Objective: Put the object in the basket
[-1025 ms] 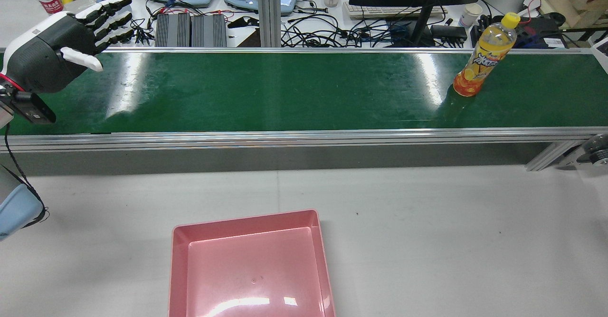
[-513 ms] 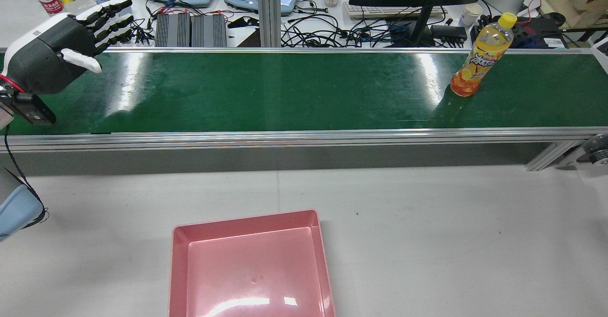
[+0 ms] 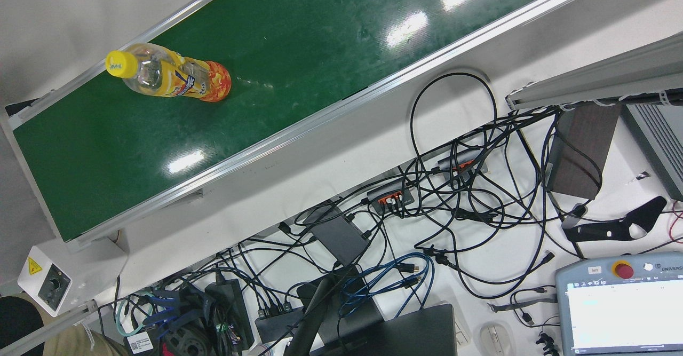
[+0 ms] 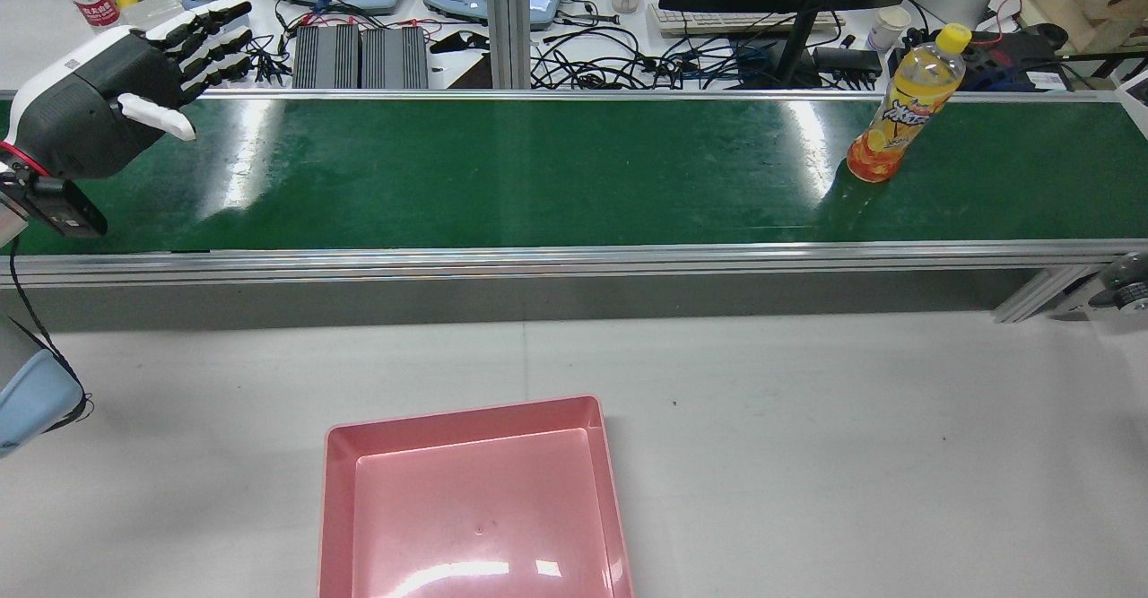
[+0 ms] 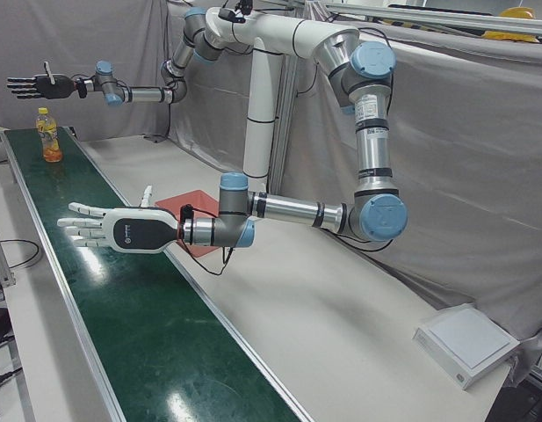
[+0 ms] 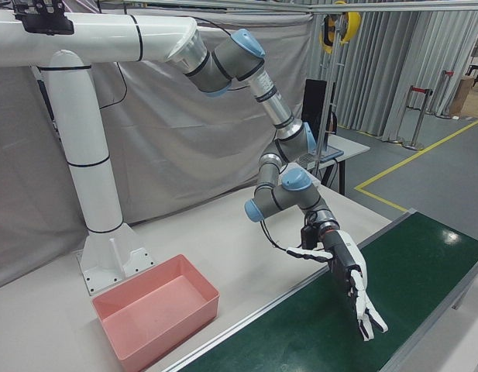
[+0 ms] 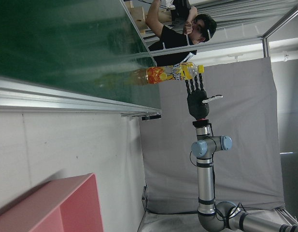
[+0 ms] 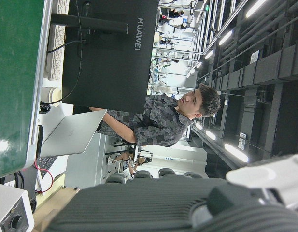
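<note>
While the green conveyor belt (image 4: 538,168) runs across the table (image 4: 807,455), we see both hands above it, left hand (image 4: 99,109) and right hand (image 5: 42,85), fingers spread, empty. On it stands a yellow-capped orange drink bottle (image 4: 901,114); its label is unreadable. Near it, the pink basket (image 4: 475,499).

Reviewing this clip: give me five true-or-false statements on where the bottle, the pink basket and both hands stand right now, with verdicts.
1. The bottle stands upright on the green belt. True.
2. The pink basket already holds the bottle. False: it is empty, and the bottle is on the belt.
3. The left hand grips the bottle. False: it is open at the belt's far end from the bottle.
4. The right hand is open, beyond the bottle. True.
5. The basket sits on the belt. False: it sits on the white table beside it.
</note>
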Robot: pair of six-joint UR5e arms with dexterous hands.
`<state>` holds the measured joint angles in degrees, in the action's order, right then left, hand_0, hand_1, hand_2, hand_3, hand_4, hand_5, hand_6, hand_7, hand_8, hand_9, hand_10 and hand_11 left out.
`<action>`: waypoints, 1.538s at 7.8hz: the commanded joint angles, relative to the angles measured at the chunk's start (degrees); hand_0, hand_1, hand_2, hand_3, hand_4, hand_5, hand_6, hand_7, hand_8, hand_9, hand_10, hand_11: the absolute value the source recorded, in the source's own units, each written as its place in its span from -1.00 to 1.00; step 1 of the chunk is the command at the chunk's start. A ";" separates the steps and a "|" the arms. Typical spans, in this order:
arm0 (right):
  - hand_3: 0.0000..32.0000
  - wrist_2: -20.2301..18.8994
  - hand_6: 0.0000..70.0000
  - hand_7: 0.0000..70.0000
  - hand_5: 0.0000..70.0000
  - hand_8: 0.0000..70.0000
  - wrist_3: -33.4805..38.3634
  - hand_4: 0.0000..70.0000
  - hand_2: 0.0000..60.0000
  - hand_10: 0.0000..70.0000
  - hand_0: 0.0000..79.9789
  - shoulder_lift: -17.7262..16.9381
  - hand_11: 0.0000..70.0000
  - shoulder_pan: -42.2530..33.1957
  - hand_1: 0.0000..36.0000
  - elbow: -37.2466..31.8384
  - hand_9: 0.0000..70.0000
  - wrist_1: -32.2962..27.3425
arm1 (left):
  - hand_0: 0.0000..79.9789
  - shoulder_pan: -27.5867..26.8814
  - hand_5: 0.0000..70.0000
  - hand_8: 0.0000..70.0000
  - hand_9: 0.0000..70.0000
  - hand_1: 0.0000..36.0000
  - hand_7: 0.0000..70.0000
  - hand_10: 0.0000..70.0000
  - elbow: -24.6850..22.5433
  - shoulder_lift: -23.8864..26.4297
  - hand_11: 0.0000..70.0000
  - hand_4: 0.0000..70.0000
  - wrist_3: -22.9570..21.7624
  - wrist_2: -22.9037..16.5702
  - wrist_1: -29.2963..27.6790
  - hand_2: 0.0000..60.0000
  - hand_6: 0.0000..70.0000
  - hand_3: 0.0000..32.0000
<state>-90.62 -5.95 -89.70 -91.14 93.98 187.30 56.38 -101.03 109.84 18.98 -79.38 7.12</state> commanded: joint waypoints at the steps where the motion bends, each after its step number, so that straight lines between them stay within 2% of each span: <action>1: -1.00 0.00 -1.00 -1.00 -1.00 -1.00 -0.03 -1.00 -1.00 -1.00 -1.00 0.05 -1.00 0.00 -1.00 0.07 -1.00 0.00 | 0.28 -0.40 -0.65 -0.82 -0.81 -0.71 -1.00 -0.84 0.22 -0.33 -0.73 -0.66 0.35 0.11 0.00 -1.00 -1.00 -0.67; 3: -1.00 0.00 -1.00 -1.00 -1.00 -1.00 -0.03 -1.00 -1.00 -1.00 -1.00 -0.03 -1.00 0.00 -1.00 0.07 -1.00 0.00 | 0.28 -0.49 -0.63 -0.81 -0.80 -0.70 -1.00 -0.84 0.22 -0.59 -0.73 -0.65 0.97 0.19 -0.09 -1.00 -1.00 -0.74; 12: -1.00 0.00 -1.00 -1.00 -1.00 -1.00 -0.03 -1.00 -1.00 -1.00 -1.00 0.05 -1.00 0.00 -1.00 0.07 -1.00 0.00 | 0.30 -0.22 -0.64 -0.82 -0.81 -0.68 -1.00 -0.85 0.05 -0.59 -0.74 -0.64 0.88 0.11 -0.18 -1.00 -1.00 -0.71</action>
<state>-90.62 -5.92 -89.68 -91.14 94.08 187.30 56.22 -100.89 109.23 19.87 -79.27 7.00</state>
